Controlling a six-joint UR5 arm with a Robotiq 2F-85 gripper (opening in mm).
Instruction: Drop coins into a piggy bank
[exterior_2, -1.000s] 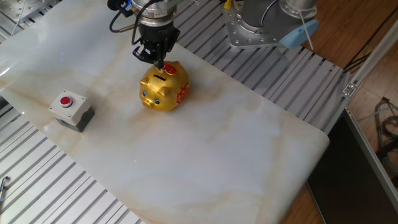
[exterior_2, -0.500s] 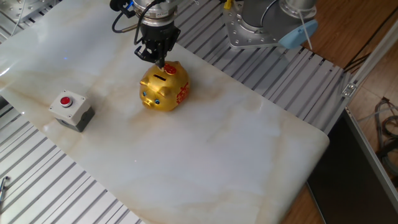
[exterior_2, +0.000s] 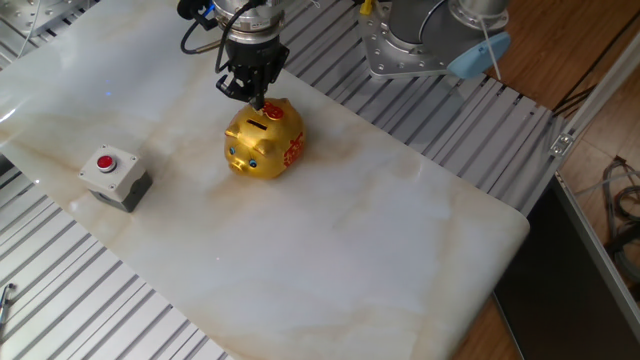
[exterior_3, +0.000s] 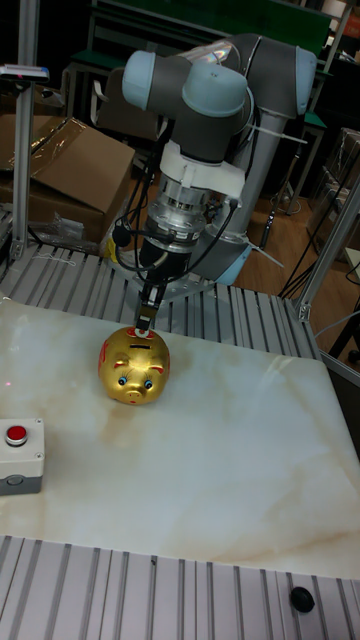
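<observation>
1. Fixed view is showing the pincer (exterior_2: 257, 98) hanging directly over the back of the piggy bank (exterior_2: 263, 141), tips just above the top slot (exterior_2: 270, 116); compared with a second ago it has barely shifted, and it has not moved in the last half second.
2. Tall fixed view is showing the fingers (exterior_3: 146, 318) drawn close together, pointing straight down at the pig's back; whether a coin is pinched between them is too small to tell.
3. The piggy bank is sitting upright on the marble surface (exterior_2: 380, 230), unmoved, well apart from the grey button box (exterior_2: 117, 176).
4. I am judging that the arm is settling over the slot, so either a coin is about to be released or one has just gone in.
</observation>
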